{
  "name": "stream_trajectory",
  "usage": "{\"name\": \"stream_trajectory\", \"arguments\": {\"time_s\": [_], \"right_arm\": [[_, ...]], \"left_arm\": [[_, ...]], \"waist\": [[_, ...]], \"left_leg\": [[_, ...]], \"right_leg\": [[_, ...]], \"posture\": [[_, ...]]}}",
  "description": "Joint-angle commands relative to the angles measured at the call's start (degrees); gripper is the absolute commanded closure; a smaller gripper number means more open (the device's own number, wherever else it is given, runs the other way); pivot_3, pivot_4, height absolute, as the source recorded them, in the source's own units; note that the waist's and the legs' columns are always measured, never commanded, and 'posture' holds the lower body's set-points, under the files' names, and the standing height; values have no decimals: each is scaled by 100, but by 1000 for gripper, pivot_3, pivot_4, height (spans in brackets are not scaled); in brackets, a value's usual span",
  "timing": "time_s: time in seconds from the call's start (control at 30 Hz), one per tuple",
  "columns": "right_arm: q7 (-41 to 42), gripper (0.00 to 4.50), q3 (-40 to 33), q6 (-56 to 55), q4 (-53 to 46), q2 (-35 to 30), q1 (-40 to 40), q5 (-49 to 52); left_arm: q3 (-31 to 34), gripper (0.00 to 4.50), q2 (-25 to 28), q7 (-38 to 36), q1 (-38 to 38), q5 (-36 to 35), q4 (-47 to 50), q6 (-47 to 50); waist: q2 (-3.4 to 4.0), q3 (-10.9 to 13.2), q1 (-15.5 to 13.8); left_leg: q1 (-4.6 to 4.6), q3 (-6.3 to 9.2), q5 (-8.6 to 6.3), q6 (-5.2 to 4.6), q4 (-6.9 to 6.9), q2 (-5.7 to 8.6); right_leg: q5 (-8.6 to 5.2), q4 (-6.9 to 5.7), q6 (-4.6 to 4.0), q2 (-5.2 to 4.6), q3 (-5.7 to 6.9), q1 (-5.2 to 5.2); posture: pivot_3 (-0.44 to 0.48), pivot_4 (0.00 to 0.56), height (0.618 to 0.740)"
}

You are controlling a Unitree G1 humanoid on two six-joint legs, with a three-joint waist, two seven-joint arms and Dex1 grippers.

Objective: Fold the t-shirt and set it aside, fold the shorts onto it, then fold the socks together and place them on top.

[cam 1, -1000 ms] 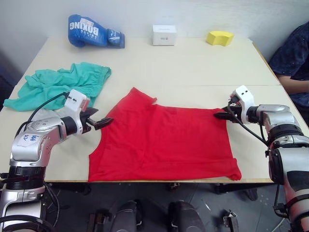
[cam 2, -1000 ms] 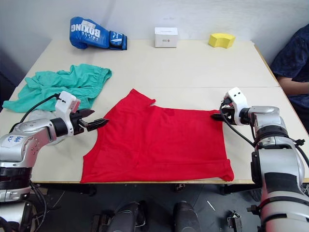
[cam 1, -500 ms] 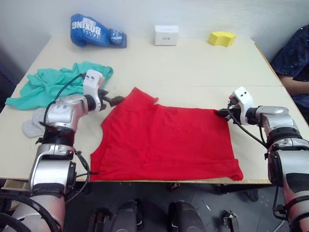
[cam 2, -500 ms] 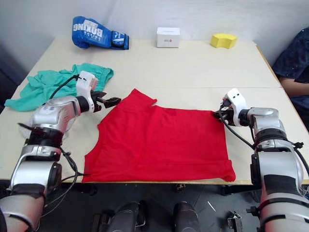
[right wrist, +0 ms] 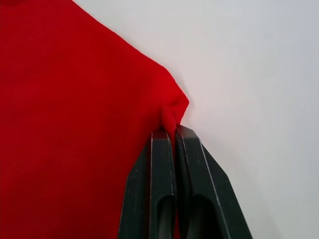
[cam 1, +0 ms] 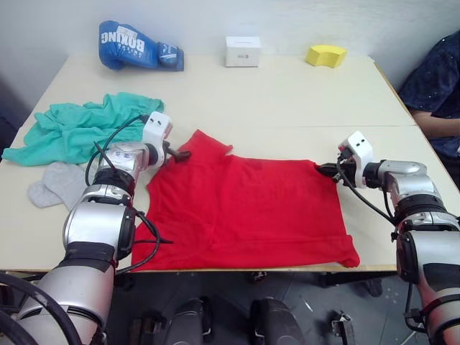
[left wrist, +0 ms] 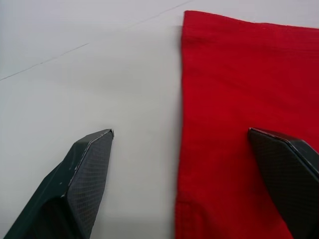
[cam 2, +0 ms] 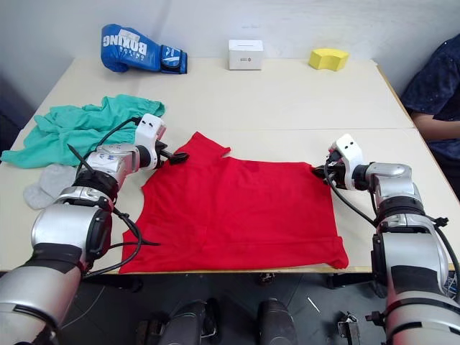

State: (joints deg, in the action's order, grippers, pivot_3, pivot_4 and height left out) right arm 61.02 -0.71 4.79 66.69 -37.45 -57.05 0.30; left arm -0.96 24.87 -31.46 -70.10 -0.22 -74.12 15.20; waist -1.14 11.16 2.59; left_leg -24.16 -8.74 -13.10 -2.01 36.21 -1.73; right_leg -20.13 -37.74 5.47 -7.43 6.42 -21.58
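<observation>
Shorts [cam 1: 79,129] and socks [cam 1: 54,185] flank spread left gripper [cam 2: 178,156]; right gripper [cam 2: 319,172] pinches t-shirt [cam 2: 237,212]

The table [cam 1: 287,93] bears t-shirt [cam 1: 248,212], shorts [cam 1: 79,129], socks [cam 1: 54,185], glove [cam 1: 136,47].

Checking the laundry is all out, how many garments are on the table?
3 visible: bright red cloth t-shirt spread at the front, teal-green fabric shorts crumpled far left, light grey socks below them; a second sock may be hidden.

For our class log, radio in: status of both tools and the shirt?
Right tool shut on t-shirt corner. Left tool open, straddling sleeve edge. Shirt flat, nothing in the way.
</observation>
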Motion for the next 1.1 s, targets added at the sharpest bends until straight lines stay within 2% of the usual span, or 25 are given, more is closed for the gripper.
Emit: {"name": "stream_trajectory", "arguments": {"time_s": [0.03, 0.1, 0.47, 0.87, 1.1], "right_arm": [[66, 4500, -41, -30, -132, -47, 167, 25], [70, 4500, -55, -22, -181, -50, 216, 31], [31, 4500, -101, -75, -264, -91, 283, 44], [305, 4500, -470, -222, -326, -76, 92, 462], [850, 4500, -788, -314, -525, -274, 149, 836]], "left_arm": [[181, 398, -148, -66, -19, -23, -112, -15], [152, 860, -152, -61, 12, 100, -121, -133], [407, 4397, -118, -81, 19, 106, -109, -339], [702, 4454, 187, -584, -20, -56, 82, -923], [743, 4454, 545, -1128, 9, -95, 351, -1024]], "waist": [[-1, 0, -10], [-1, 0, -17], [-1, 0, -31], [-3, 1, -23], [-3, 1, -5]], "left_leg": [[0, 1, 0, 0, 2, 0], [0, 2, 0, 0, 4, 0], [0, 3, 0, 0, 6, -1], [-3, 3, 0, 0, 4, -1], [-3, 2, 0, 0, 1, 0]], "right_leg": [[0, 0, 0, -1, 0, 0], [0, 0, 0, -3, 0, 0], [0, -2, 0, -3, 1, 0], [0, -4, 0, -1, 4, -1], [0, -6, 0, 9, 5, -1]], "posture": [[0, 150, 740], [0, 150, 740], [0, 150, 740], [0, 150, 740], [0, 150, 740]]}}
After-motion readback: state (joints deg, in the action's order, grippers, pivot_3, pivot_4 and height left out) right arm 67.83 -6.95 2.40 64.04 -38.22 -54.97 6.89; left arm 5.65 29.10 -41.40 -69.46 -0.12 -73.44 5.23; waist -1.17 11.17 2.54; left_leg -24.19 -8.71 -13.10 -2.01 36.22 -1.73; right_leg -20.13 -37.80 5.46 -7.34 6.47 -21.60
